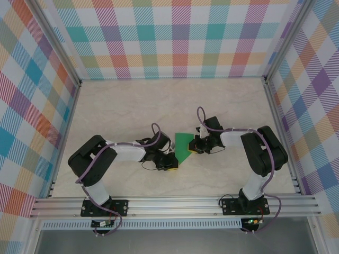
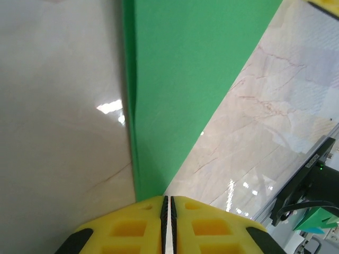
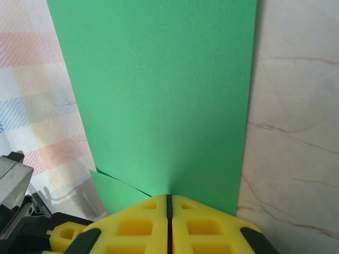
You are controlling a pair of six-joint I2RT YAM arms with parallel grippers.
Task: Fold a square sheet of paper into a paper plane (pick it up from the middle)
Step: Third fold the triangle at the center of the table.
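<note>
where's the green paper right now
Top view: the green paper is near the middle of the table, with the left tool and the right tool on either side.

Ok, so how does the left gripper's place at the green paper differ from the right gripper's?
The left gripper is part open at the green sheet's narrow tapered end; the right gripper pinches a broad part. From above, the left gripper sits nearer the arm bases, the right gripper farther back. Both have yellow fingers, but only the right gripper is shut on that sheet.
</note>
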